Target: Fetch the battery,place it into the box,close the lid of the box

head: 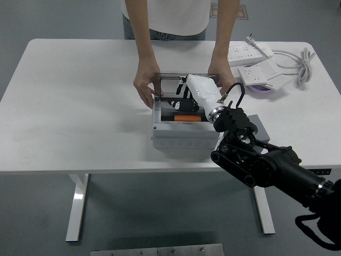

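Right hand (184, 92) reaching into the open grey box (184, 133) at mid-table, black fingers (176, 96) loosely spread, gripping nothing. Orange battery (187, 118) lying inside the box, just below the hand. Clear lid (184, 80) standing upright at the box's far edge, steadied on both sides by a person's hands (143, 84). Power strip (249, 52) far right.

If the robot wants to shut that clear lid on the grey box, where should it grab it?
Probably the lid's free top edge, reached from the robot's side. It stands upright, hinged at the back of the box, and a person's hands flank both ends, so only the middle of that edge is free.
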